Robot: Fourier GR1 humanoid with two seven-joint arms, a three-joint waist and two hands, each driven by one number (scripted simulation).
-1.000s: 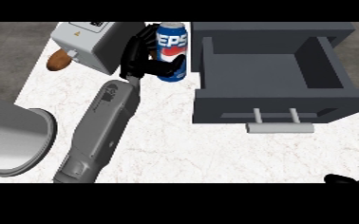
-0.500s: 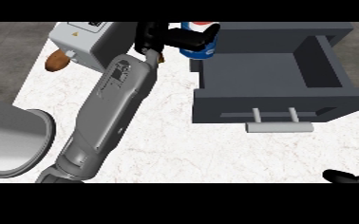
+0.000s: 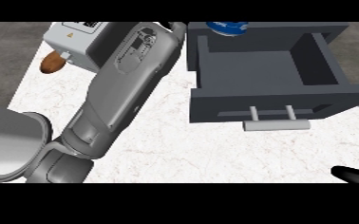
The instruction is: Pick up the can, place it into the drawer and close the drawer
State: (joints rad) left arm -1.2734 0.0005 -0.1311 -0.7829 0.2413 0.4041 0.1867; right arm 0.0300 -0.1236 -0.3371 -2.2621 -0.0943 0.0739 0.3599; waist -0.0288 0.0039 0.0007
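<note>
The blue Pepsi can shows only as a blue and white sliver at the picture's top, over the back wall of the open dark grey drawer. My left forearm reaches up across the counter to the drawer's far left corner. Its left hand is almost wholly cut off at the top, beside the can, which stays lifted with it. The drawer's inside holds nothing visible. Only a black tip of my right hand shows at the lower right, far from the drawer's handle.
A pale grey box stands at the upper left with a brown object beside it. A round grey plate lies at the left edge. White marbled counter stretches in front of the drawer.
My left arm has swung up and right, carrying the can from beside the drawer's left wall to over its back wall. The hand has slid mostly out of the top.
</note>
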